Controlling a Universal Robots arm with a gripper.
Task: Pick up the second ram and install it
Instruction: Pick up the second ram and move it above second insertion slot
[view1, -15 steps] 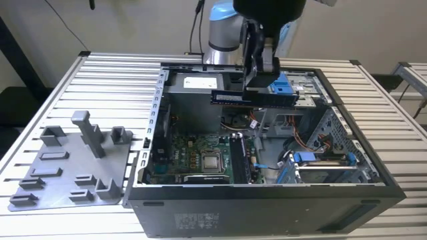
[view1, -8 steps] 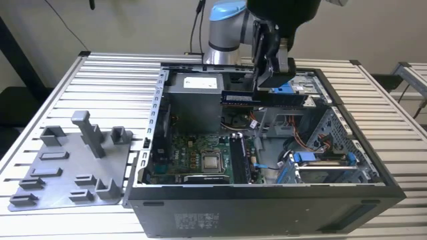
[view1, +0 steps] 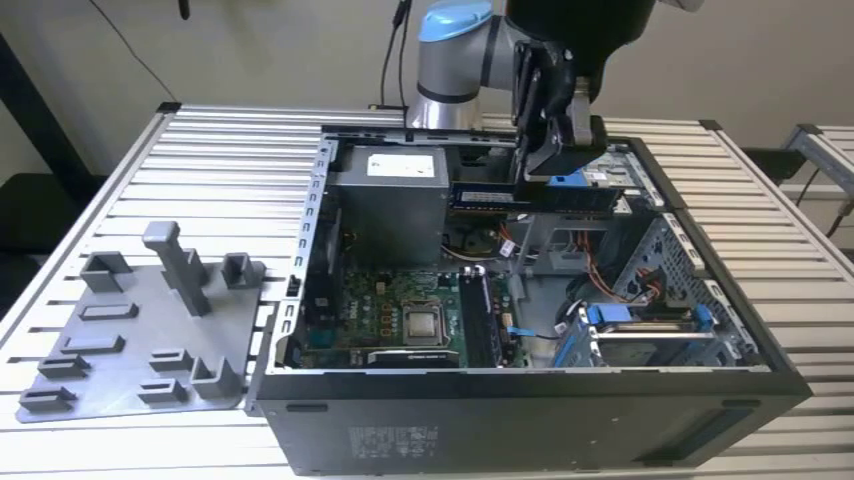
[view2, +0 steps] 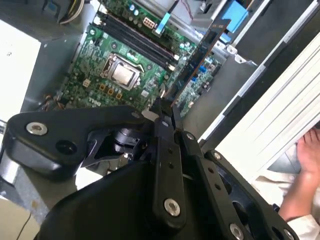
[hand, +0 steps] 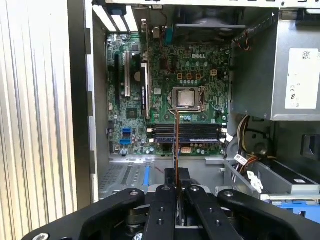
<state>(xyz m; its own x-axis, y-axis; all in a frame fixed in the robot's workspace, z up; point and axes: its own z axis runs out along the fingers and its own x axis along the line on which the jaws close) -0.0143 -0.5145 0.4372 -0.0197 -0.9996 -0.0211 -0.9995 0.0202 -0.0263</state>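
My gripper (view1: 545, 182) is shut on the second ram (view1: 534, 197), a dark-blue stick with a pale label. It hangs level above the open computer case (view1: 534, 385), over the case's back half near the power supply. The first wrist view shows the stick edge-on, as a thin strip (hand: 176, 140) running out from between the fingers (hand: 165, 200) toward the motherboard (hand: 200, 75) below. The stick's broad face slants across the board in the second wrist view. The long black memory slots (hand: 187, 132) lie beside the processor (hand: 185, 97), well below the stick.
A grey fixture plate (view1: 134, 330) with blocks and posts lies on the slatted table (view1: 227, 160) at the exterior view's left. Inside the case are the power supply (view1: 387, 200), loose cables (view1: 627, 285) and a blue drive bracket (view1: 641, 320). Part of a person (view2: 307, 150) shows beyond the table edge.
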